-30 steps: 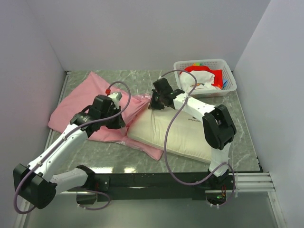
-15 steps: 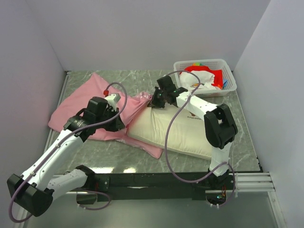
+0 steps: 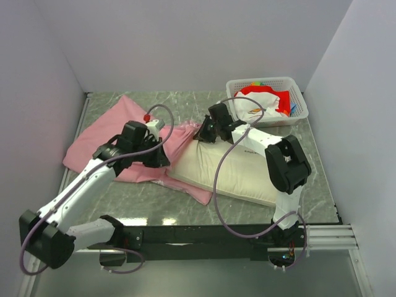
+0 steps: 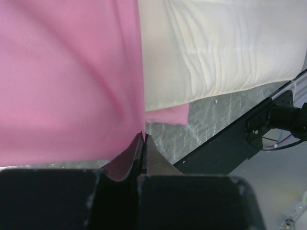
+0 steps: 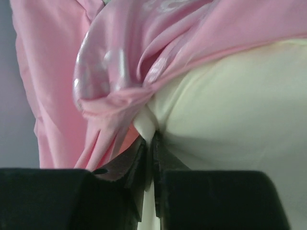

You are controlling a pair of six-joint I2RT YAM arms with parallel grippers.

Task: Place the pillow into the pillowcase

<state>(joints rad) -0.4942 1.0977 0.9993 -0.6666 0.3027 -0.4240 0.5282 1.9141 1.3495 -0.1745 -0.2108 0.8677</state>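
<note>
Since the pillow (image 3: 247, 176) is barely in, left jaws clench the pillowcase (image 3: 99, 133) near hem while right jaws pinch the pillow's far corner, probably to drag the mouth over

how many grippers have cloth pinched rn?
2. The left gripper is shut on the pillowcase edge beside the pillow; the right gripper is shut on the pillow's corner under bunched pillowcase.
</note>
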